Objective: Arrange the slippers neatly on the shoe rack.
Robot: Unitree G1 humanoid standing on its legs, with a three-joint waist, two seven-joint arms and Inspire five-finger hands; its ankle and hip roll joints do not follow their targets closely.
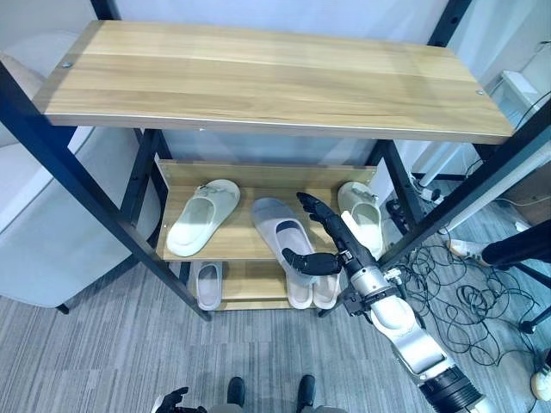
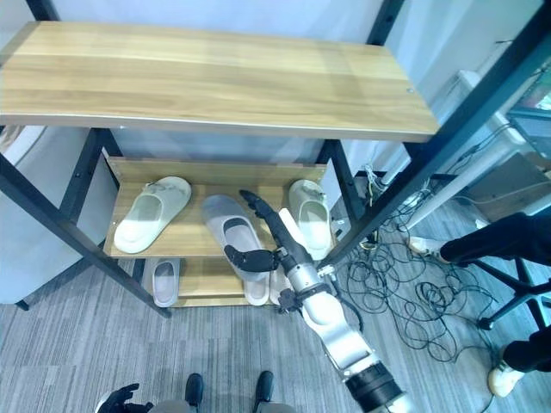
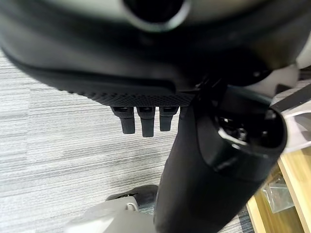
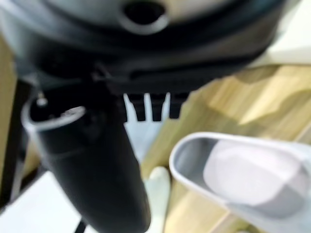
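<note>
Wooden shelves on a black metal frame make up the shoe rack. On its middle shelf a pale green slipper lies angled near the left edge, a grey slipper sits at the centre with its heel past the front edge, and a cream slipper lies by the right edge. The right hand hovers at the grey slipper, fingers straight and spread from the thumb, clamped on nothing. On the bottom shelf a small grey slipper rests at the left and a white pair near the right. The left hand hangs low over the carpet, fingers straight in its wrist view.
</note>
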